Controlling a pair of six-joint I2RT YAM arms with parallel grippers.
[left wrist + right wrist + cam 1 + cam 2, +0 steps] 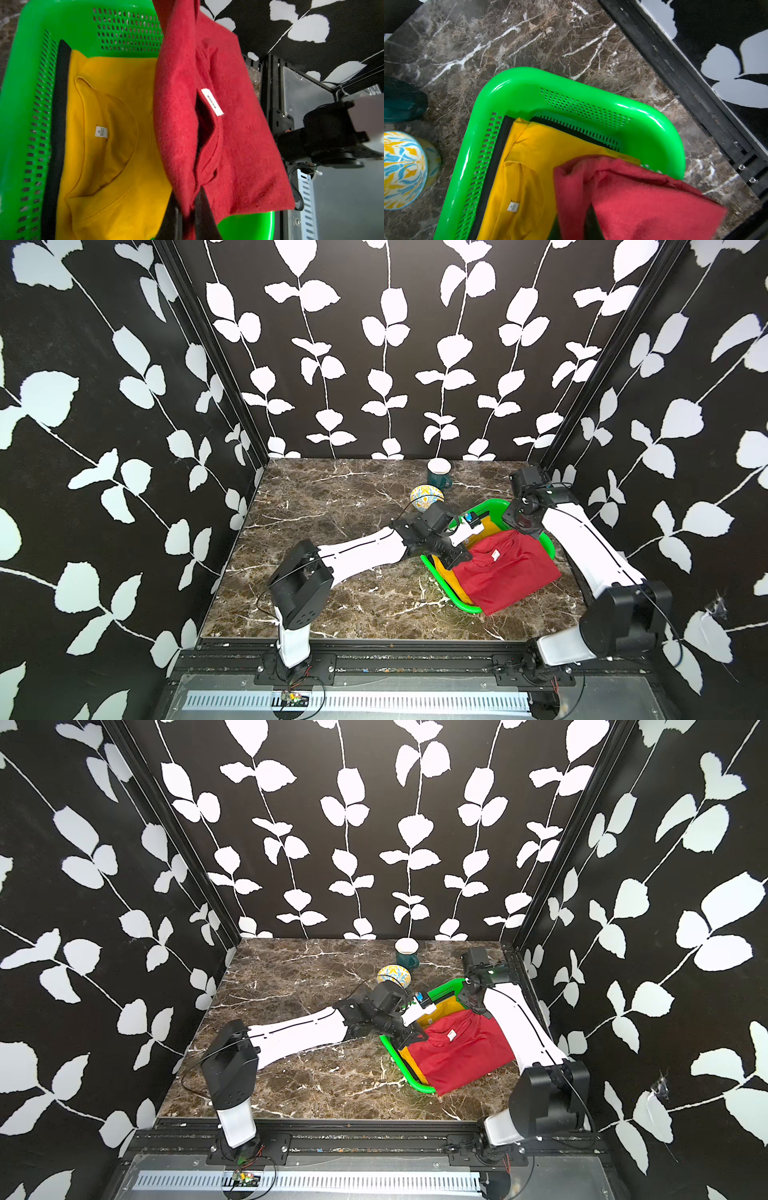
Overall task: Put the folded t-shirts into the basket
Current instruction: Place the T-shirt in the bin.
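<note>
Marble surface [332,510]; green basket [494,506] on its right side. Over it hangs the red shirt [507,568], its near edge spilling past the near rim. Inside, the yellow shirt [108,145] lies flat on the black shirt [60,124]. The left hand [188,212] and right hand [573,226] each pinch red cloth tight. Best, I judge: shift it far-left inside the rim, lower it level, release together.

Black t-shirt [59,124] mostly hidden under yellow t-shirt [116,176], label [101,132] print unreadably small, mug [402,99] cut by edge
</note>
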